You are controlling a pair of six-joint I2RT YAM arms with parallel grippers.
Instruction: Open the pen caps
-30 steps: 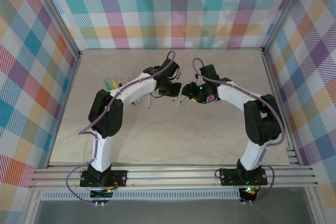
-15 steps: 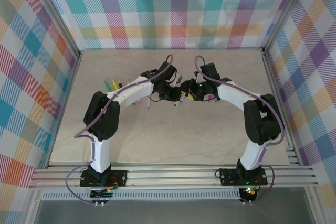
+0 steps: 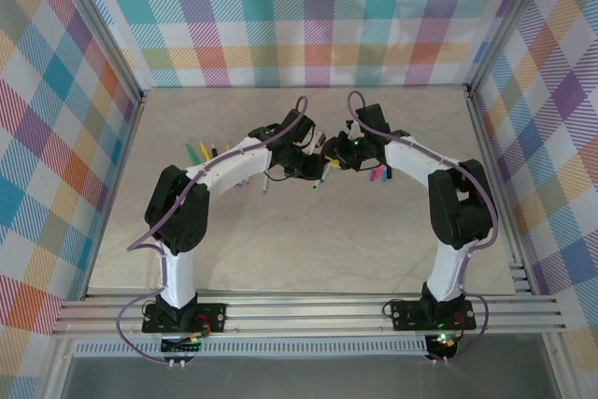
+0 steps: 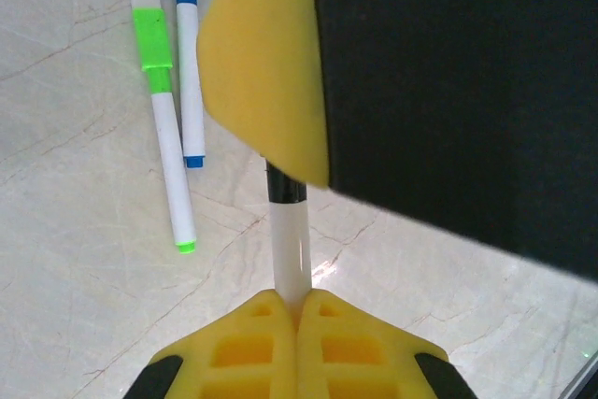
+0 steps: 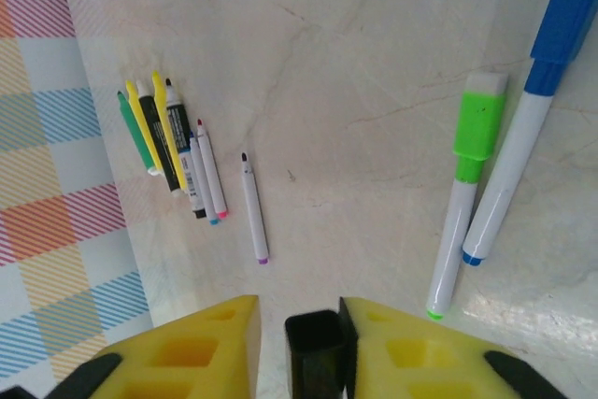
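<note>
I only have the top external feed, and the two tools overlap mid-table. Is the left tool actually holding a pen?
Observer: Yes. The left wrist view shows the left tool shut on a white pen, whose black end disappears under a yellow pad of the right tool.
Operator: Is the right tool clamped on the cap?
Observer: Not yet. In the right wrist view the black cap sits between its fingers, against one, with a gap to the other.
Operator: Any capped pens nearby?
Observer: Two lie side by side on the table: a green-capped pen and a blue-capped pen.
</note>
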